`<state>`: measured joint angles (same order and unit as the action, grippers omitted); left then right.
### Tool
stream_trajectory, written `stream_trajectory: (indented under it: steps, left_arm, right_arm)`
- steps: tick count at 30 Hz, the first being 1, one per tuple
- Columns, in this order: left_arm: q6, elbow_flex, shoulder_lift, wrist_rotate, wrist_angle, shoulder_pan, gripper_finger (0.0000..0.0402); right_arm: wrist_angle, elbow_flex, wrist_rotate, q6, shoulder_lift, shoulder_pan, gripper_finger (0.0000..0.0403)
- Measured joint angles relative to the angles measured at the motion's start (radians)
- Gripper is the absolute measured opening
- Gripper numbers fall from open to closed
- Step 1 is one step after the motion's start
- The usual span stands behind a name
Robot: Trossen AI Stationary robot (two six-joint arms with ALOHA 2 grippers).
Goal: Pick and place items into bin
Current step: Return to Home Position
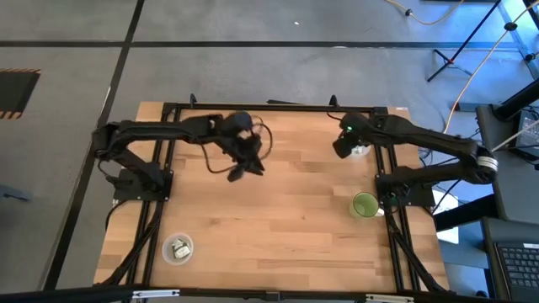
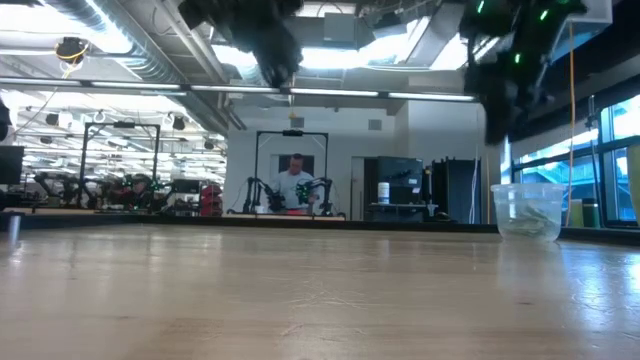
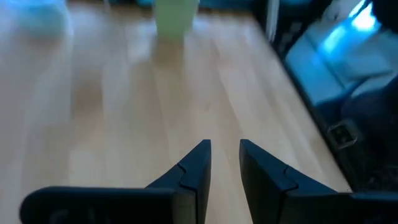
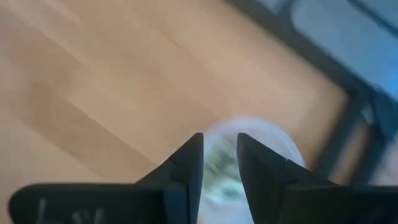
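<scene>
- Right gripper (image 4: 219,146) hung straight above the bin (image 1: 362,152) at the table's (image 1: 286,219) far right corner. Its fingers were a little apart and held nothing.
- Packets (image 4: 218,172) lay inside the bin, directly under the right fingertips. The wrist view showed them through the gap between the fingers.
- The packets' long axis could not be told; they sat in a loose heap, too blurred to read.
- Left gripper (image 3: 225,152) hovered over the far middle of the table, well apart from the bin. Its fingers were also slightly apart and empty, with bare wood below them.
- The right arm was plainly the nearer one to the bin. The left would have had to cross the table to reach it.
- More packets sat in a clear bowl (image 1: 166,244) at the near left corner, on the left arm's side and well apart from both grippers.
- A green cup (image 1: 365,204) stood on the right side, nearer than the bin, beside the right arm's base.
- No loose packets showed on the open wood.
- Judgement: with both grippers empty and the packets already in containers, the homing move turned on the right gripper lifting clear of the bin rim before pulling back towards its base, so it would not tip the bin. The cup lay near that path.
</scene>
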<state>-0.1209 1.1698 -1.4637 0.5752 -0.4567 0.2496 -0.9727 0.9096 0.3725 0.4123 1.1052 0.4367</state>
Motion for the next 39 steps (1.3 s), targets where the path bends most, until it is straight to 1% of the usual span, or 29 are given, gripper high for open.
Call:
stream_trajectory:
  steps: [2, 4, 7, 8, 10, 13, 17, 21, 24, 28, 30, 34, 37, 39]
  left_arm:
    - [-0.001, -0.031, 0.059, 0.035, 0.055, 0.03, 0.0079]
    - [0.023, -0.08, 0.126, 0.036, 0.116, 0.056, 0.0077]
    - [0.065, -0.183, 0.239, 0.038, 0.223, 0.079, 0.0078]
    - [0.072, -0.222, 0.278, 0.038, 0.268, 0.082, 0.0079]
    - [0.093, -0.306, 0.359, 0.039, 0.351, 0.083, 0.008]
    - [0.162, -0.437, 0.483, 0.042, 0.464, 0.095, 0.0078]
    - [0.286, -0.586, 0.652, 0.04, 0.61, 0.123, 0.0077]
    - [0.372, -0.7, 0.794, 0.039, 0.709, 0.142, 0.008]
    - [0.395, -0.769, 0.882, 0.038, 0.756, 0.145, 0.0081]
    - [0.407, -0.842, 0.956, 0.024, 0.814, 0.145, 0.008]
    - [0.411, -0.872, 0.981, 0.006, 0.839, 0.145, 0.0078]
    - [0.418, -0.926, 1.024, -0.104, 0.861, 0.144, 0.0078]
    - [0.418, -0.973, 1.043, -0.119, 0.883, 0.143, 0.0079]
    - [0.425, -1.009, 1.056, -0.112, 0.937, 0.143, 0.0081]
  right_arm:
    - [0.062, 0.0, 0.0, -0.007, -0.067, -0.057, 0.0101]
    - [0.109, 0.0, 0.0, -0.013, -0.133, -0.121, 0.0101]
    - [0.154, 0.0, 0.001, -0.029, -0.211, -0.217, 0.0101]
    - [0.18, -0.006, 0.02, -0.031, -0.232, -0.247, 0.0101]
    - [0.25, -0.042, 0.062, -0.052, -0.274, -0.305, 0.0101]
    - [0.382, -0.124, 0.067, -0.106, -0.333, -0.37, 0.0101]
    - [0.556, -0.238, 0.024, -0.138, -0.406, -0.424, 0.0101]
    - [0.647, -0.33, 0.016, -0.158, -0.473, -0.455, 0.0101]
    - [0.704, -0.392, -0.005, -0.182, -0.522, -0.47, 0.0101]
    - [0.816, -0.46, -0.11, -0.207, -0.58, -0.483, 0.0101]
    - [0.853, -0.481, -0.147, -0.215, -0.604, -0.489, 0.0101]
    - [0.883, -0.519, -0.157, -0.236, -0.662, -0.502, 0.0101]
    - [0.885, -0.549, -0.157, -0.238, -0.702, -0.511, 0.0101]
    - [0.888, -0.572, -0.157, -0.236, -0.731, -0.519, 0.0101]
